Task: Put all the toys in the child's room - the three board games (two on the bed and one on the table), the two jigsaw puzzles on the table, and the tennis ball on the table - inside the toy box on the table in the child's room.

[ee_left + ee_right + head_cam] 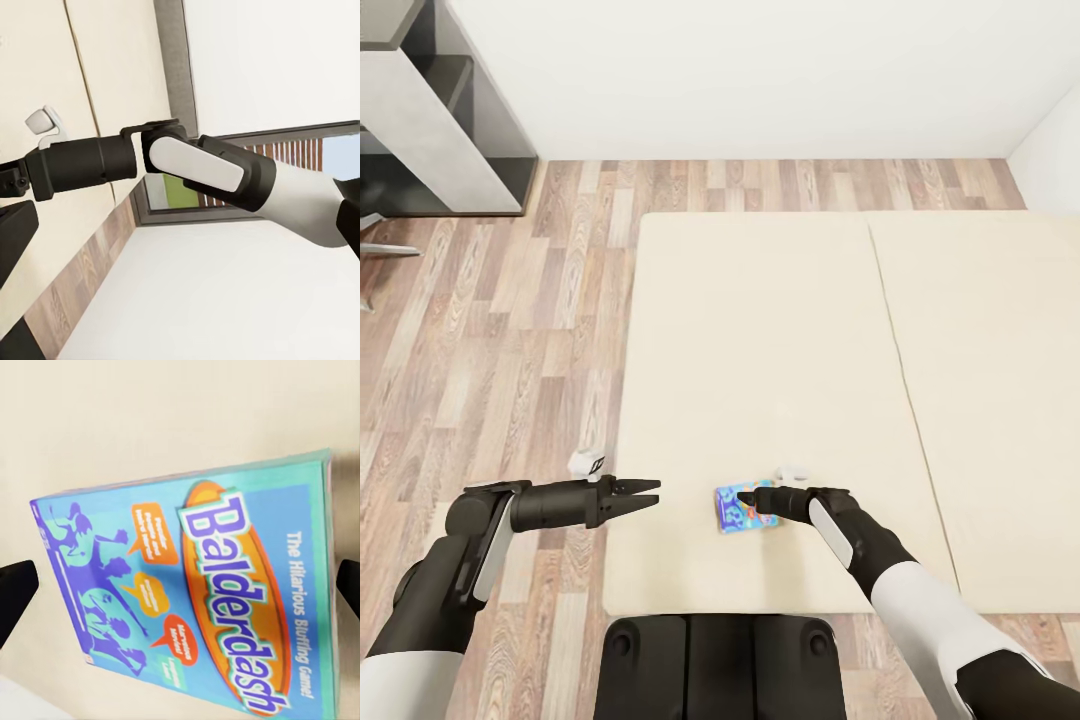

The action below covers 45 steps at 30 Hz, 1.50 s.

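The blue Balderdash board game (195, 600) lay flat on the bed (780, 330), framed by the spread right pincer (758, 499); the left pincer (648, 497) hovered nearby, fingers spread open.

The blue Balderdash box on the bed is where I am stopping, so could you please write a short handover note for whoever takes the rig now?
Right gripper: open, fingers on either side of the blue Balderdash box, not closed on it.
Left gripper: empty, fingers spread apart, over the near left edge of the bed.
Things: the box lies flat on the mattress near the bed's front edge. The toy box, the table and the other toys are out of frame.
Done: approach to this game.
Left: grasp it, carry it to the toy box, then handle the remaining toys.
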{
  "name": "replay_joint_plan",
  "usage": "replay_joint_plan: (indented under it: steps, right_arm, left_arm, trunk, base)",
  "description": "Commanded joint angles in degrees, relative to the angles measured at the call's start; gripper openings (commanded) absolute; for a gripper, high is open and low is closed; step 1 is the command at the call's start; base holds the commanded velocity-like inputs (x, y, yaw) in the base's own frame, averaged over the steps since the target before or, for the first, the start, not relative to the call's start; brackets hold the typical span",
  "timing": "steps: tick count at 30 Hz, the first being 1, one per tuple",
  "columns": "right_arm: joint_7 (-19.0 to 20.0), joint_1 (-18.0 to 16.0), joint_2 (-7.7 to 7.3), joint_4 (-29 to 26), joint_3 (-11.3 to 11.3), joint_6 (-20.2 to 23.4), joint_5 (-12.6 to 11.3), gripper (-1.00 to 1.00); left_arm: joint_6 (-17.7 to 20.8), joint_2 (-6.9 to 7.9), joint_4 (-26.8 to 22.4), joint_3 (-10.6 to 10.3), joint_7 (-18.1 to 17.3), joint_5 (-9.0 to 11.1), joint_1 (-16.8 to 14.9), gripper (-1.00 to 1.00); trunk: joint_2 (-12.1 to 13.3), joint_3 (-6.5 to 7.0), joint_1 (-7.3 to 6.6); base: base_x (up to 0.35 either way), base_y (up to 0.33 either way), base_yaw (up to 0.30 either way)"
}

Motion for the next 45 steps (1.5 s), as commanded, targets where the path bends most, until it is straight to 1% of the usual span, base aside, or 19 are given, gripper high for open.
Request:
replay_joint_plan:
  steps: [1,9,29,37,45]
  right_arm:
    - [0.02,-0.02,-0.01,-0.04,0.05,0.25,-0.15,1.00]
    - [0.02,-0.02,-0.02,-0.04,0.05,0.25,-0.15,1.00]
    - [0.01,-0.02,-0.19,0.13,0.12,0.64,-0.23,1.00]
    - [-0.10,-0.02,-0.26,0.14,0.13,3.49,-0.29,1.00]
    - [-0.19,-0.02,-0.05,0.14,0.13,4.40,-0.19,1.00]
  left_arm:
    - [0.62,0.02,-0.01,0.00,-0.15,0.06,-0.01,1.00]
    - [0.57,0.02,-0.01,0.00,-0.15,0.05,-0.01,1.00]
    - [0.55,0.02,-0.01,0.00,-0.15,0.10,-0.01,1.00]
    - [0.55,0.02,-0.01,0.00,-0.19,0.13,-0.01,1.00]
    - [0.58,0.02,-0.01,0.00,-0.22,0.12,-0.01,1.00]
  trunk:
    - [-0.09,-0.06,0.03]
    - [-0.09,-0.06,0.03]
    - [-0.09,-0.06,0.03]
    - [-0.09,-0.06,0.03]
    - [-0.09,-0.06,0.03]
  base:
    - [0.000,0.094,0.000]
    - [0.000,0.072,0.000]
    - [0.000,0.003,0.000]
    - [0.000,0.000,0.000]
    - [0.000,0.000,0.000]
